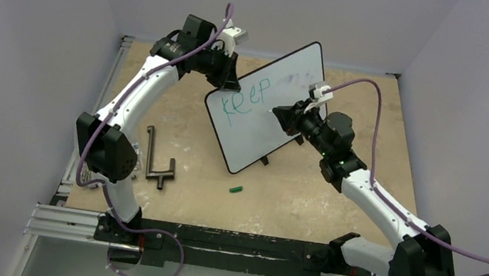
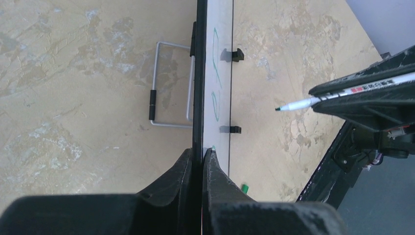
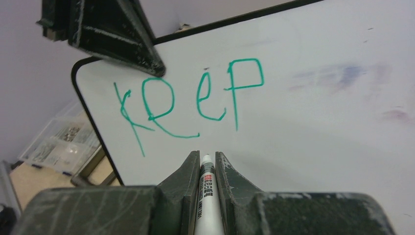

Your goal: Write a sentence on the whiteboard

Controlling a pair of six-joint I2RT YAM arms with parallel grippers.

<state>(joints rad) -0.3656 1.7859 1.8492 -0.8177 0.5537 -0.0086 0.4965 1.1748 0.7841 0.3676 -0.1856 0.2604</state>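
Note:
The whiteboard (image 1: 256,136) stands tilted on the table and shows edge-on in the left wrist view (image 2: 222,29). Green lettering reading "Keep" (image 1: 246,102) is on its upper left, clear in the right wrist view (image 3: 195,98). My left gripper (image 1: 224,83) is shut on the board's top edge (image 2: 200,154). My right gripper (image 1: 276,113) is shut on a white marker (image 3: 206,196) and faces the board (image 3: 318,142) just below the word. In the left wrist view the marker's green tip (image 2: 278,108) is a short way off the board's face.
A green marker cap (image 1: 236,189) lies on the table in front of the board and also shows in the left wrist view (image 2: 244,187). A black T-shaped tool (image 1: 156,158) lies to the left. A wire stand (image 2: 155,83) is behind the board. Faint erased smudges (image 3: 342,76) mark the board's right.

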